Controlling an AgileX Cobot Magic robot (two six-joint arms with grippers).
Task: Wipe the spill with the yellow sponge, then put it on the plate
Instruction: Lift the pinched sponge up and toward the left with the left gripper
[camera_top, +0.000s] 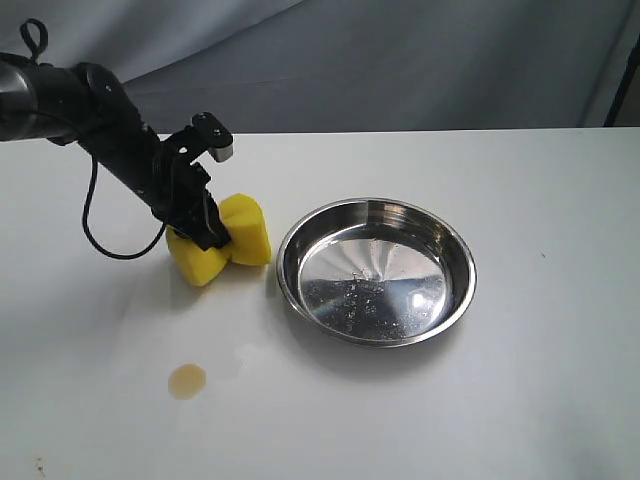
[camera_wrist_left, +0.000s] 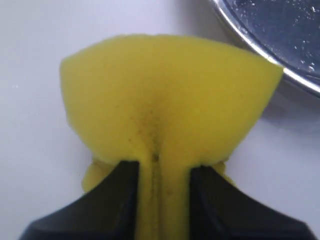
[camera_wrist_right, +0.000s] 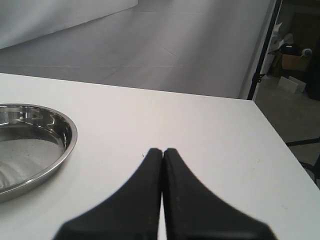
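Note:
My left gripper (camera_top: 212, 240) (camera_wrist_left: 163, 167) is shut on the yellow sponge (camera_top: 250, 229) (camera_wrist_left: 170, 95), pinching its middle so both ends bulge out. The sponge rests on the white table just left of the plate (camera_top: 300, 240) (camera_wrist_left: 300, 77) (camera_wrist_right: 67, 145), a shiny round steel dish. The spill (camera_top: 187, 380), a small amber puddle, lies on the table nearer the front, well below the sponge in the exterior view. My right gripper (camera_wrist_right: 162, 152) is shut with nothing between its fingers, hovering over bare table right of the plate; it does not show in the exterior view.
The white table (camera_top: 520, 200) (camera_wrist_right: 210, 130) ends at a far edge with a grey backdrop behind. A black cable (camera_top: 100, 235) loops off the left arm. A dark stand (camera_wrist_right: 262, 50) rises beyond the table's corner.

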